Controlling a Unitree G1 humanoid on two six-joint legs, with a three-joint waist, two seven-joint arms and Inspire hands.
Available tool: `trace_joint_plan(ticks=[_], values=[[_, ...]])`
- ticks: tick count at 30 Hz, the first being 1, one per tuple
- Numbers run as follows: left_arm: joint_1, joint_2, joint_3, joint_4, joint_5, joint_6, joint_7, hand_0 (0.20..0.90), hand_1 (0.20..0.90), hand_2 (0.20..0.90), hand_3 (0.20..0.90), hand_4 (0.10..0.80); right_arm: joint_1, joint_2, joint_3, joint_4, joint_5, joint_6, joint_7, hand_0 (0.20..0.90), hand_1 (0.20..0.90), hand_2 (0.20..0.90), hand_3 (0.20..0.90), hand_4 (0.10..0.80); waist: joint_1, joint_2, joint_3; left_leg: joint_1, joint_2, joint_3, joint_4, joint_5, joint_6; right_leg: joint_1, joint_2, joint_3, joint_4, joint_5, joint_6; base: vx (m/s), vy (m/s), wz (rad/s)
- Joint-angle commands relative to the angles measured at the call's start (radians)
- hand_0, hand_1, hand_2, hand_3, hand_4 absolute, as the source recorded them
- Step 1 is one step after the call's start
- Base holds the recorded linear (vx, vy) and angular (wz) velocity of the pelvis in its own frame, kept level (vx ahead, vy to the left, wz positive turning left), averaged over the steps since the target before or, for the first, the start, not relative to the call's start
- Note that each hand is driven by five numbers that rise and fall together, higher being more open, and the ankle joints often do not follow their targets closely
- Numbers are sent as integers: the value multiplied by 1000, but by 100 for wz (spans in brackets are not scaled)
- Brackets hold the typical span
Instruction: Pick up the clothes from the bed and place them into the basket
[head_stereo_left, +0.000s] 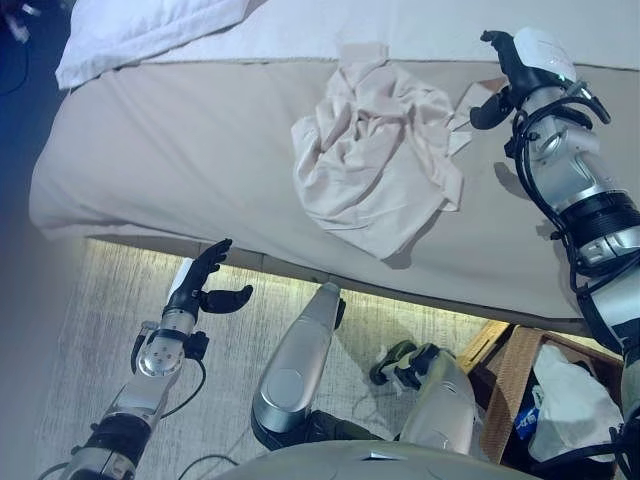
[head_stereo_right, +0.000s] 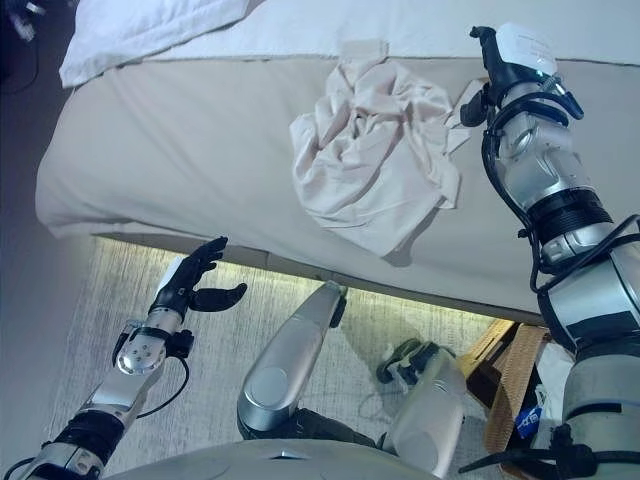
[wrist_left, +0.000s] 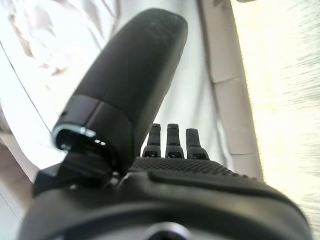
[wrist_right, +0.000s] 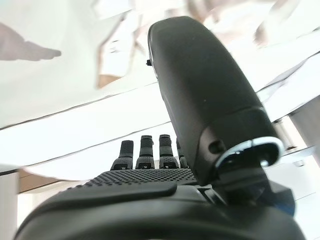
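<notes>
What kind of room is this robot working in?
Most likely a bedroom: a bed with a white pillow at its head, crumpled clothes on it, and a basket on the floor beside it.

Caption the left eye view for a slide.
Right hand open beside crumpled cream clothes on the bed; left hand idle below.

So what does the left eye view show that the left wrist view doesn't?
The left eye view shows the right robot hand raised over the bed beside the crumpled pale garment, the white pillow at the bed's far corner, and the basket on the floor with cloth already inside. Only the left wrist view shows the left robot hand up close, fingers straight, holding nothing. Both show the bed's edge and the carpet.
</notes>
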Motion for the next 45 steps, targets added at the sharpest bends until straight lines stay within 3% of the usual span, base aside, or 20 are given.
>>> trace_joint_plan(ticks=[1, 8, 16, 28, 30, 31, 32, 40, 45], values=[[48, 70, 29, -150, -46, -135, 44, 900, 900, 900, 900, 800, -207, -15, 58, -44, -69, 16, -48, 900, 900, 900, 900, 800, 10, 13, -43, -84, -53, 55, 80, -67, 62, -57, 130, -38, 69, 19, -95, -11, -29, 24], [67, 87, 26, -219, -77, -177, 62, 900, 900, 900, 900, 800, -264, 1, 115, -19, -59, 48, -24, 900, 900, 900, 900, 800, 31, 28, -43, -230, -72, 46, 185, -84, 84, -203, 139, -34, 162, -4, -101, -10, 6, 14], [51, 97, 26, -299, -120, -230, 106, 900, 900, 900, 900, 800, -345, 67, 200, 136, -57, 52, 32, 900, 900, 900, 900, 800, 59, 44, -43, -412, -92, 33, 352, -128, 97, -379, 138, -26, 298, -21, -92, -26, 2, 6], [6, 115, 11, -335, -151, -268, 138, 900, 900, 900, 900, 800, -440, 129, 292, 446, 2, 32, 127, 900, 900, 900, 900, 800, 96, 74, -43, -591, -111, 33, 457, -128, 109, -528, 144, -41, 447, -44, -85, -49, -8, 2], [4, 116, 15, -332, -156, -270, 129, 900, 900, 900, 900, 800, -450, 132, 303, 462, 4, 27, 137, 681, 681, 681, 645, 545, 99, 74, -43, -598, -113, 32, 466, -128, 109, -531, 145, -43, 455, -43, -83, -28, -36, 3], [3, 117, 17, -331, -157, -273, 126, 900, 900, 900, 900, 800, -453, 133, 308, 468, 1, 20, 133, 326, 326, 326, 230, 130, 99, 73, -43, -599, -113, 30, 469, -127, 108, -532, 146, -44, 458, -43, -82, -28, -46, 3], [5, 120, 22, -333, -157, -279, 121, 900, 900, 900, 900, 800, -455, 130, 314, 473, 9, 8, 123, 300, 300, 300, 200, 100, 100, 69, -43, -594, -113, 29, 466, -127, 109, -528, 148, -47, 454, -41, -81, -24, -47, 1], [10, 134, 33, -340, -134, -291, 110, 900, 900, 900, 900, 800, -468, 132, 299, 463, 71, -27, 56, 300, 300, 300, 200, 100, 93, 47, -43, -538, -95, 28, 432, -119, 103, -469, 160, -62, 397, -20, -75, -8, -70, -1], [4, 135, 38, -330, -102, -274, 127, 900, 900, 900, 900, 800, -432, 136, 250, 425, 161, -78, 34, 300, 300, 300, 200, 100, 73, 23, -43, -407, -63, 31, 350, -114, 97, -360, 169, -52, 293, 5, -71, 29, -27, -6]])
